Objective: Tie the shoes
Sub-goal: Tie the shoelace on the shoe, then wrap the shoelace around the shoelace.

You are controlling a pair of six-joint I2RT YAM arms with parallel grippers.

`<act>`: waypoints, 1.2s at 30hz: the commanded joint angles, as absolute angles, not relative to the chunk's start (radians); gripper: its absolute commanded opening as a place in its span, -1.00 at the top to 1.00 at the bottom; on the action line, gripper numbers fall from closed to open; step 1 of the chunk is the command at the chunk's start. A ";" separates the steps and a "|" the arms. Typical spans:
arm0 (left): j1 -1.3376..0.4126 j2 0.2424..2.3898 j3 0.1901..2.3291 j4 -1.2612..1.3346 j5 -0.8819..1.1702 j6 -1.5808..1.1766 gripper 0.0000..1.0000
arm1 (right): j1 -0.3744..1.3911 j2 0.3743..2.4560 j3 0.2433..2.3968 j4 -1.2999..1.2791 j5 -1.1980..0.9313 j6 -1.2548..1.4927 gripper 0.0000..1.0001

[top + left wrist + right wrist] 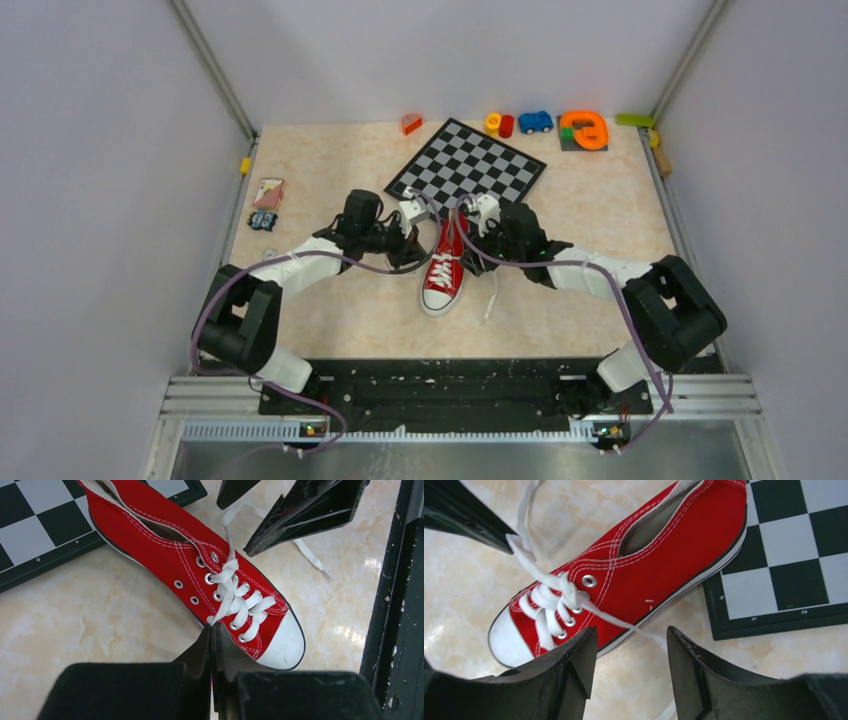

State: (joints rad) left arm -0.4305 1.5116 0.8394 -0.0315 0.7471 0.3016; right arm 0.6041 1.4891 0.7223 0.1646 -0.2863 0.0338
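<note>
Jaws of the left gripper (212,639) are pinched together on a white lace (539,566) drawn taut from the red sneaker (443,268). Those of the right gripper (631,632) stand apart, the other lace passing between them (untouched, it seems). A checkerboard (467,165) lies under the sneaker's heel, with toys (535,122) farther back. The counter (330,310) is marbled beige and the walls (100,200) grey. The sneaker sits between both grippers, toe toward the arm bases.

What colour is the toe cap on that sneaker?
White. The toe cap shows best in the left wrist view.
</note>
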 commanded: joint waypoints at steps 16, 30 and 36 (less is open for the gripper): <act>-0.427 1.529 0.826 0.089 0.654 0.216 1.00 | 0.608 1.617 0.829 0.121 -0.420 -0.065 0.99; -0.363 1.518 0.793 0.121 0.543 0.083 1.00 | 0.437 1.464 0.716 0.206 -0.340 0.149 1.00; -0.293 1.532 0.780 0.140 0.577 0.002 1.00 | 0.436 1.516 0.777 0.123 -0.301 0.163 1.00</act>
